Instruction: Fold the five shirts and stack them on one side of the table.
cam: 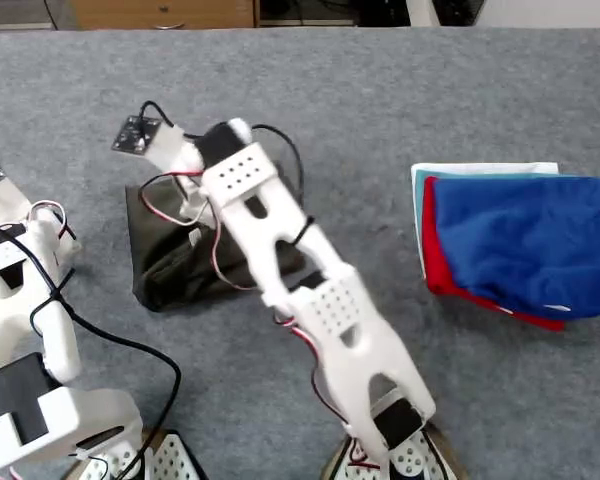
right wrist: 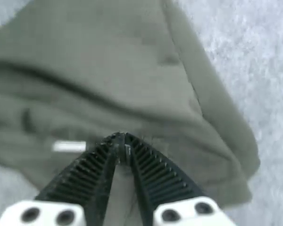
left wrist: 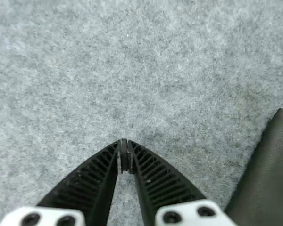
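A dark olive shirt (cam: 175, 265) lies crumpled at the left middle of the grey table (cam: 400, 120). My right arm (cam: 280, 250) stretches across to it. My right gripper (right wrist: 121, 150) is shut with its tips just over the shirt's cloth (right wrist: 132, 70), beside a small white label (right wrist: 68, 147). My left gripper (left wrist: 124, 156) is shut with nothing in it, low over bare table, and a corner of the dark shirt (left wrist: 269, 174) lies close by. At the right side of the table is a stack of folded shirts, with the blue one (cam: 525, 240) on top of red (cam: 440, 270), teal and white ones.
My left arm (cam: 25, 300) is folded back at the table's left edge, its cables trailing toward the front. Wooden furniture (cam: 160, 12) stands beyond the far edge. Open grey table lies between the dark shirt and the stack.
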### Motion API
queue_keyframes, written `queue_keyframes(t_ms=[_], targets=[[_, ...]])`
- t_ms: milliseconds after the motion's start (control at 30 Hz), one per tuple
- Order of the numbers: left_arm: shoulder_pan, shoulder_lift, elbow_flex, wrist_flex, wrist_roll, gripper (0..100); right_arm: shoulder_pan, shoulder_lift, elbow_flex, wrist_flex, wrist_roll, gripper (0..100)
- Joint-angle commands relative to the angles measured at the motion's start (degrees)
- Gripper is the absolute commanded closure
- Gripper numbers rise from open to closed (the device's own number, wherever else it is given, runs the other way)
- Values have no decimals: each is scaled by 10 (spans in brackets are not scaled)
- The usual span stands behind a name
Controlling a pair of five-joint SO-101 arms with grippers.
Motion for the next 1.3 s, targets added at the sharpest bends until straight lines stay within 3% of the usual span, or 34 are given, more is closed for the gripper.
queue_keyframes(t_ms=[0, 133, 433, 833, 1267], targets=[[-4, -2, -11, -8, -1, 979, -3, 85, -172, 32, -9, 995], [-4, -2, -11, -8, -1, 979, 3, 122, -256, 60, -8, 995], [-4, -2, -11, -8, -1, 979, 48, 124, -188, 54, -4, 995], [-4, -2, -11, -8, -1, 979, 88, 103, -147, 84, 65, 995], [-8, -2, -11, -9, -1, 979, 128, -176, 242, 84, 84, 996]])
